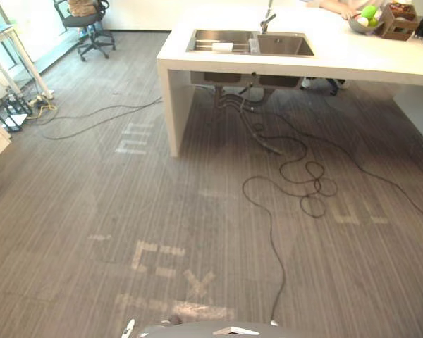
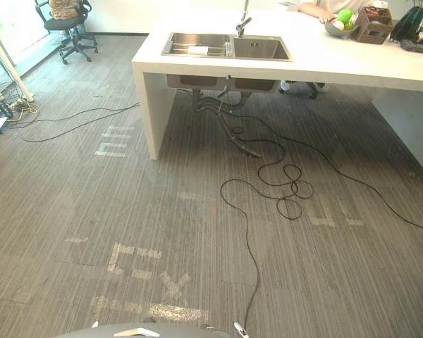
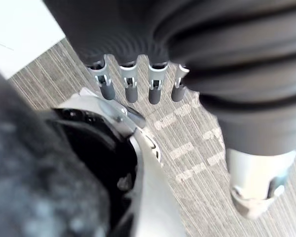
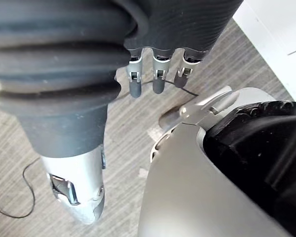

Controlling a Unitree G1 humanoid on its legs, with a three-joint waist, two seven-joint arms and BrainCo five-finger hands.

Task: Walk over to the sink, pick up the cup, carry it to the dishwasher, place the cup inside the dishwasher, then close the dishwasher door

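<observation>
Cup: likely the pale thing [image 1: 222, 47] lying on the rack [image 1: 203, 46] in the sink's left basin; too small to be sure.
Sink [image 1: 285, 45]: set in the counter [image 1: 352, 60], tap [image 1: 266, 21] behind it, well apart from the robot across the floor [image 1: 77, 204].
Left hand [image 3: 130, 89]: fingers straight, hanging down, holding nothing.
Right hand [image 4: 158, 81]: likewise straight and empty.
Person [image 1: 336, 6]: arm resting on the counter's far side, near a fruit bowl [image 1: 363, 22].
Risks: an off-line approach could bump the counter's end panel [image 1: 175, 105]; a cup lying on rack bars may roll or slip from a loose grasp.
</observation>
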